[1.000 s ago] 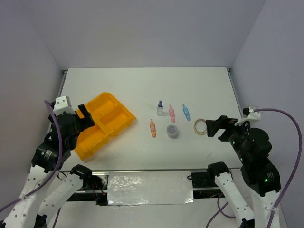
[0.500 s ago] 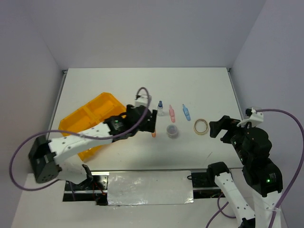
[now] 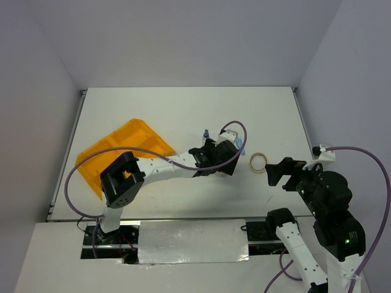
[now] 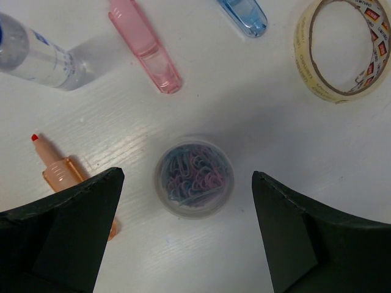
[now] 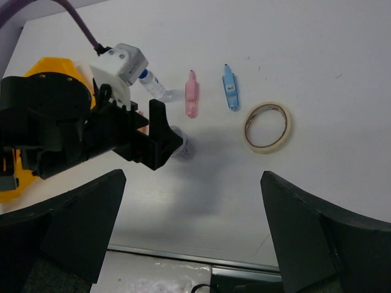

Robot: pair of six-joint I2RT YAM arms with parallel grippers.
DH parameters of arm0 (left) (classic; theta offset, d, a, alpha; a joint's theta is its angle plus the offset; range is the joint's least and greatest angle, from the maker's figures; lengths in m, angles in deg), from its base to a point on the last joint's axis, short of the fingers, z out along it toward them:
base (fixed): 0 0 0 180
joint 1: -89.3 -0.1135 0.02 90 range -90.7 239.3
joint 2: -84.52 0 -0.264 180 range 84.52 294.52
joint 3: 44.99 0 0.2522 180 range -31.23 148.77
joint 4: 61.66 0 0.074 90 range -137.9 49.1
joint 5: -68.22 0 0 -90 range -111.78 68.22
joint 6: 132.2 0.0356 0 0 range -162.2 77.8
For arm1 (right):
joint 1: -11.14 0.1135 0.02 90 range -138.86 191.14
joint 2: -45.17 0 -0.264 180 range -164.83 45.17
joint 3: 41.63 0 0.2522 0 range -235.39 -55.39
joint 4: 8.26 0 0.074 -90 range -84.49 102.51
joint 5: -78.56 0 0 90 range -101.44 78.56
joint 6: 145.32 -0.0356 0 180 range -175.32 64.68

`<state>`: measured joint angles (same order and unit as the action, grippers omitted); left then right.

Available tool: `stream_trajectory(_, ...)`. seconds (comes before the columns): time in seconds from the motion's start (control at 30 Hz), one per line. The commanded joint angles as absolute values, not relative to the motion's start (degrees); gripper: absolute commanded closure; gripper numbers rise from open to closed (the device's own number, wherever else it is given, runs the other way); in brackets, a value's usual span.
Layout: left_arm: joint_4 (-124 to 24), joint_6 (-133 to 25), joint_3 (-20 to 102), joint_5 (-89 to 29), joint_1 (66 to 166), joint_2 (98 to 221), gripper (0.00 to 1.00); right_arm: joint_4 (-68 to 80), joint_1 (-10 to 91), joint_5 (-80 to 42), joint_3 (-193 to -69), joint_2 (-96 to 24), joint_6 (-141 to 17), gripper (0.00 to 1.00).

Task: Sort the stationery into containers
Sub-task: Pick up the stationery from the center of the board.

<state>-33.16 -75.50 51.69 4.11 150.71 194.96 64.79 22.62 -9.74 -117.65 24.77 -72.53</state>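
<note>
Jar of paper clips (image 4: 193, 177) centred under wide-open left end effector (image 4: 186, 183); right end effector (image 5: 192, 183) open, empty

You have a flat white rectangular tabletop (image 3: 183, 110) boxed by plain pale lilac-grey walls (image 3: 183, 43) on three sides, evenly lit; a crinkled shiny silver sheet (image 3: 192, 241) lines its near edge.

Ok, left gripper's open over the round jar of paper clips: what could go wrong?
The short orange pen piece lies right by one finger of the left gripper; descending could knock or pinch it. The round clear plastic jar may slip or tip when squeezed; whether it has a lid I cannot tell.
</note>
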Motion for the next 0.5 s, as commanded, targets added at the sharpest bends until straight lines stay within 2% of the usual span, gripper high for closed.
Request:
stream_trajectory(0.0,-35.68,-74.55,54.9,2.65,151.18,197.46,0.01,64.39,22.91,-11.17,-117.44,25.13,-71.05,0.0)
stream_trajectory(0.23,-35.6,-73.58,56.66,1.77,151.18,200.89,0.01,64.04,22.91,-12.49,-117.26,25.48,-70.61,0.0)
stream_trajectory(0.47,-33.57,-74.72,56.05,3.8,151.18,202.74,0.05,63.78,22.91,-12.84,-117.18,25.39,-70.43,0.0)
